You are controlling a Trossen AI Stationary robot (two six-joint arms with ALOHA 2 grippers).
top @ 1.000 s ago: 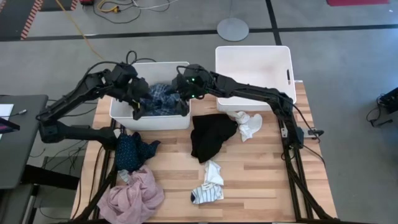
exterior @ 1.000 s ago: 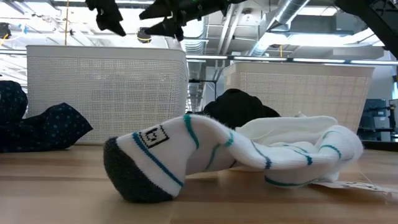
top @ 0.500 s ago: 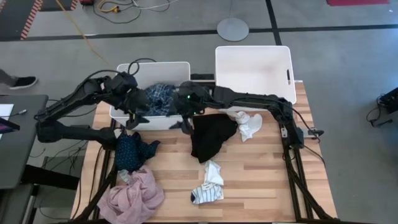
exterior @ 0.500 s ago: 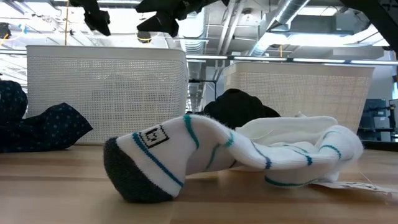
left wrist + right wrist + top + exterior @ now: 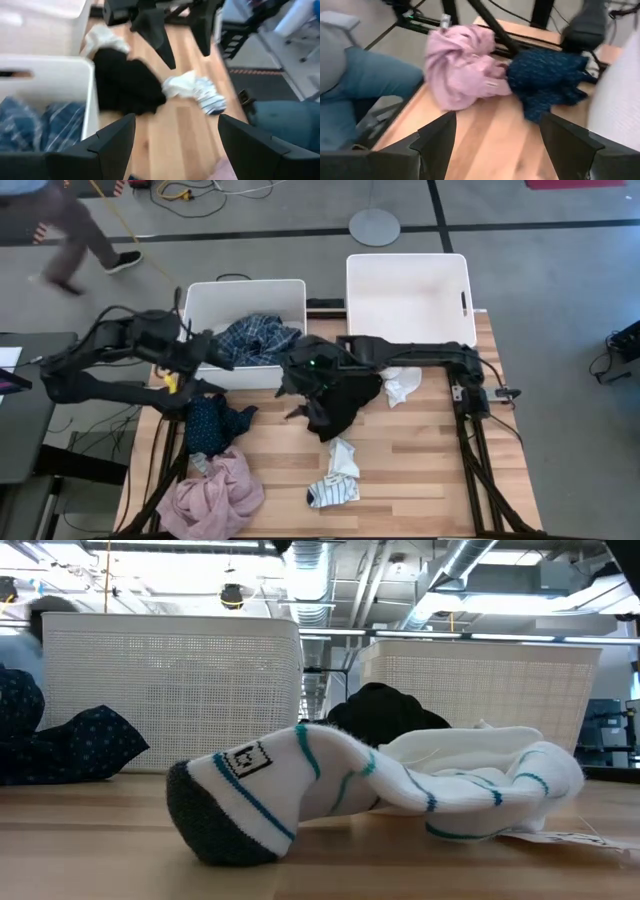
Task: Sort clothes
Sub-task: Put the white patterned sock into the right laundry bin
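The blue plaid garment [image 5: 256,340] lies inside the left white bin [image 5: 290,292]. On the table lie a black garment [image 5: 350,405], a white sock [image 5: 402,383], striped white socks [image 5: 334,476], a navy patterned garment [image 5: 215,425] and a pink one [image 5: 212,498]. My left gripper [image 5: 212,360] hangs open at the left bin's near left corner. My right gripper [image 5: 297,395] hangs open above the black garment's left edge. Neither holds anything. Its wrist view shows the pink [image 5: 462,65] and navy [image 5: 547,80] garments ahead.
The right white bin [image 5: 460,300] stands at the far right of the table. A person [image 5: 60,230] walks past beyond the table's far left corner. Bare wood [image 5: 430,470] lies at the near right. In the low view the striped socks [image 5: 330,790] fill the foreground.
Both grippers have left the space over the left bin, staying open. The left one has drawn back toward the table's left edge. The right one has swung toward the near edge, over the black garment. The blue plaid garment stays in the bin.
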